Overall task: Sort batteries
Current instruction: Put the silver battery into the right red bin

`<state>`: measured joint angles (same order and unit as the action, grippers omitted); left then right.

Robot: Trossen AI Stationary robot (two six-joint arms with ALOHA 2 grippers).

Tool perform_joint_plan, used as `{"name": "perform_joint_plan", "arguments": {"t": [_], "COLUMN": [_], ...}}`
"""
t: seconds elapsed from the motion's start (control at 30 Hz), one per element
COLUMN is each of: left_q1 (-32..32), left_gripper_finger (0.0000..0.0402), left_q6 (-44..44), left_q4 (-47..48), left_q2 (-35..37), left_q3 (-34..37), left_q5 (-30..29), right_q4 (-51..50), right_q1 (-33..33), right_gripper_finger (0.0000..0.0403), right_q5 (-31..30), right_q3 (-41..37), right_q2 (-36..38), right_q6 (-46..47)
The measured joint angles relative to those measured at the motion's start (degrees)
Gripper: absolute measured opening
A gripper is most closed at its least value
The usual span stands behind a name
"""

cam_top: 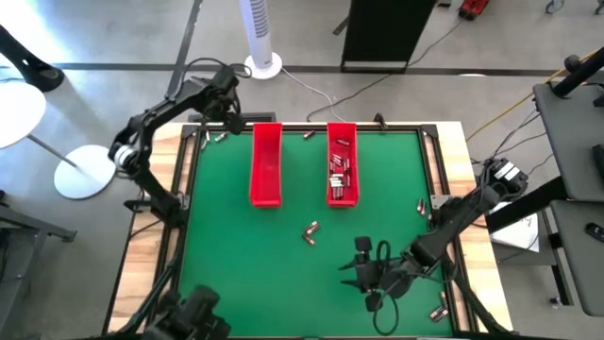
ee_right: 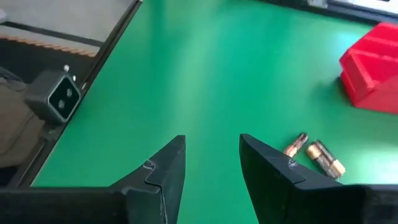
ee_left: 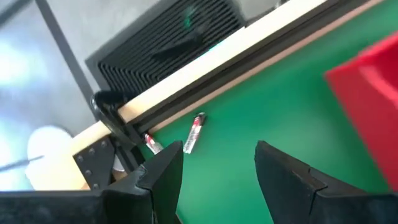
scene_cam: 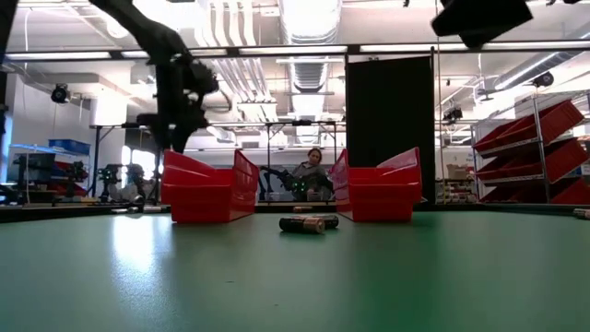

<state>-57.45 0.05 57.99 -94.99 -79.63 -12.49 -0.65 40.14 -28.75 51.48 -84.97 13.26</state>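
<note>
Left gripper [ee_left: 214, 165] up at the far left corner of the mat [cam_top: 283, 264], jaws open and empty, two batteries [ee_left: 194, 132] lying near the edge there. Right gripper [ee_right: 211, 163] raised over the near middle, jaws open, nothing held; battery pair [cam_top: 310, 230] mid-mat. More batteries in the right tray [cam_top: 342, 165]; left tray [cam_top: 266, 166] beside it.

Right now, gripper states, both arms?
Left gripper: open, empty, above the green mat's far-left corner.
Right gripper: open, empty, over the mat's near side.
</note>
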Motion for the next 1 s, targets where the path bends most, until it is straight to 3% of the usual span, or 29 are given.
{"name": "perform_joint_plan", "arguments": {"t": [0.6,1.0], "left_q1": [-4.5,-6.3], "left_gripper_finger": [0.0180,0.0180], "left_q6": [-2.4,-3.6], "left_q4": [-11.7,-14.3], "left_q2": [-7.9,-12.8], "left_q3": [10.6,11.5], "left_q5": [1.7,2.2], "right_q4": [-5.0,-5.1], "right_q1": [0.1,0.1], "right_gripper_finger": [0.0121,0.0139], "right_q5": [0.0,0.1], "right_q3": [-0.1,-0.1], "right_q2": [0.1,0.1], "right_q6": [2.8,2.6]}}
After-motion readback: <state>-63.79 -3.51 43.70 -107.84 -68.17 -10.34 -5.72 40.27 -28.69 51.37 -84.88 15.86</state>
